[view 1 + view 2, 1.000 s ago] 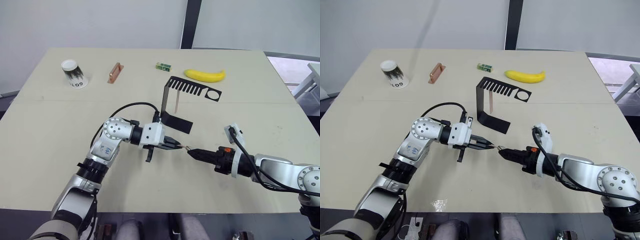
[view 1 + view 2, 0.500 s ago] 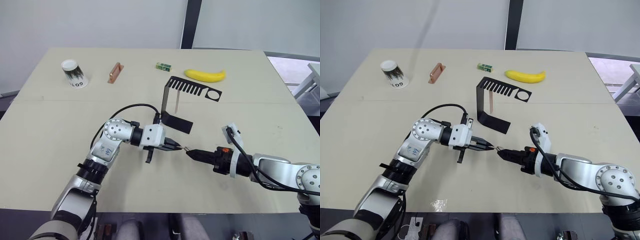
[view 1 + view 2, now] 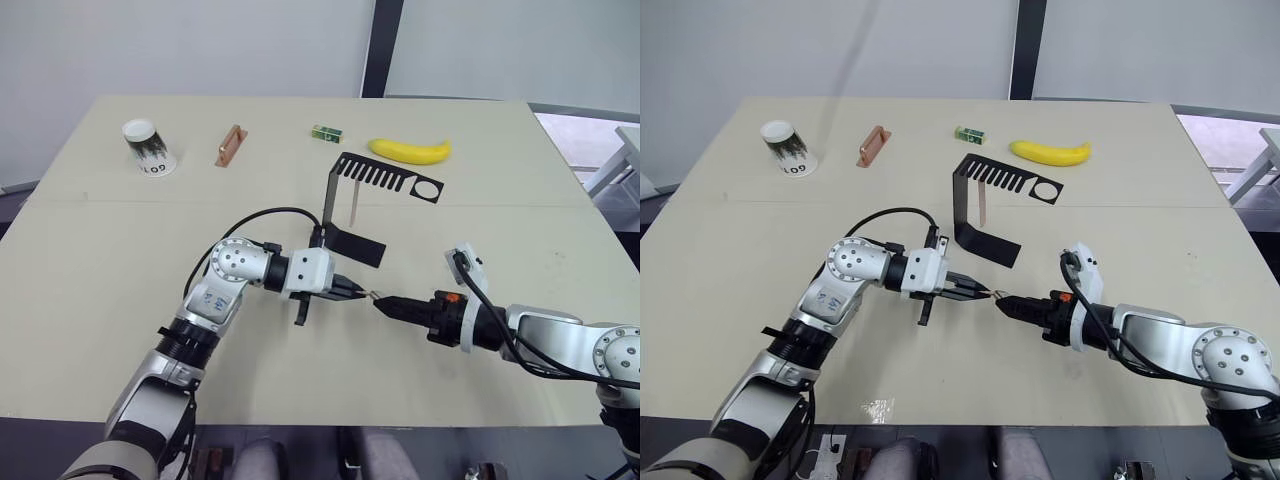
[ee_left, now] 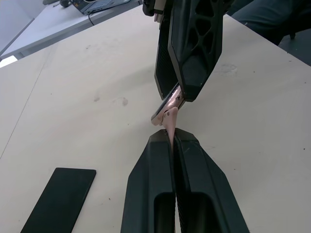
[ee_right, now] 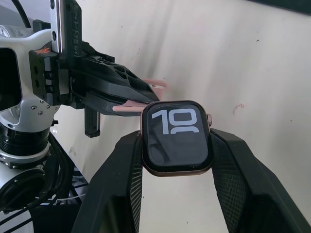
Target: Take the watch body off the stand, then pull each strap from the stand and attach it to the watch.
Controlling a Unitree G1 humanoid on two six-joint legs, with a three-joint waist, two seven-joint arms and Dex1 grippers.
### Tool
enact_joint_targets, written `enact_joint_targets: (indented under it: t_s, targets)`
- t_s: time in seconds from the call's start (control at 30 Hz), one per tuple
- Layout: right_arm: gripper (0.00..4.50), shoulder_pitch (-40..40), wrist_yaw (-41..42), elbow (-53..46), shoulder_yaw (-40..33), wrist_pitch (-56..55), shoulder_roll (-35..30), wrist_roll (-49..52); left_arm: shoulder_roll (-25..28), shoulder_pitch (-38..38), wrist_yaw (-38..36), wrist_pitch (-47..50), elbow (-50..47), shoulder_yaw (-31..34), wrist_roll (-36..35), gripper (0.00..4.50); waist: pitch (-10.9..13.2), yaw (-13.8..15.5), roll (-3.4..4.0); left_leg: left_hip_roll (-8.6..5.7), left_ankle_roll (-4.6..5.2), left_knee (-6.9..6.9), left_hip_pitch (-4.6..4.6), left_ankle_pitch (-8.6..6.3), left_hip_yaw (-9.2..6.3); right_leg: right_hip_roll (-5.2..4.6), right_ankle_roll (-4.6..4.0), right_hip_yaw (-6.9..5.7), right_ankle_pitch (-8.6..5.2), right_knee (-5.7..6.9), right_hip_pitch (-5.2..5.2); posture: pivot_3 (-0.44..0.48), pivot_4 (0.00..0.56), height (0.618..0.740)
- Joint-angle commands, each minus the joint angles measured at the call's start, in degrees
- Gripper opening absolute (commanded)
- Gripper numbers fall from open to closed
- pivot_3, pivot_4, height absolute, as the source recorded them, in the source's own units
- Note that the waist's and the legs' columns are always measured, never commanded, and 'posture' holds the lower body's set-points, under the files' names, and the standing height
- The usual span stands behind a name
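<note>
One watch body [image 5: 177, 137], clamped between the right gripper [image 5: 176, 145] fingers, near centre of the table [image 3: 90, 260]. Two straps: one [image 4: 167, 112] pinched in the closed left gripper [image 3: 356, 292], its tip touching the watch; one [image 3: 981, 208] hanging from the stand [image 3: 976, 232] just beyond. Far edge: one cup [image 3: 148, 146], copper block [image 3: 230, 145], green box [image 3: 326, 132], banana [image 3: 410, 151].

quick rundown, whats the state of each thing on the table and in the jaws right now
watch body: off the stand, gripped in right gripper, screen lit
strap: pinched in left gripper, tip at the watch body
other strap: hanging on the stand
stand: upright
cup: upside down
banana: lying flat, unpeeled
</note>
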Motion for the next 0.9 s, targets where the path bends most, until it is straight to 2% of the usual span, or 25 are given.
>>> enact_joint_targets:
  t_s: [0.03,0.9]
  targets:
    - [1.51,-1.37,1.17,-4.28,0.76,-0.11,-0.02,1.66,-1.94,-0.01,0.89,-0.40,-3.39,-1.83,-0.15,0.00,0.00,0.00,0.00,0.00,0.00,0.00,0.00,0.00,0.00,0.00,0.00,0.00,0.00,0.00,0.00,0.000,0.150,0.740]
    - [1.51,-2.51,1.44,-5.21,1.55,-0.26,0.11,1.40,-3.88,-0.86,2.77,0.87,-2.45,-2.20,1.05,0.00,0.00,0.01,0.00,0.00,0.00,0.00,-0.01,0.00,0.00,0.00,0.01,0.00,0.00,-0.01,0.00,0.000,0.150,0.740]
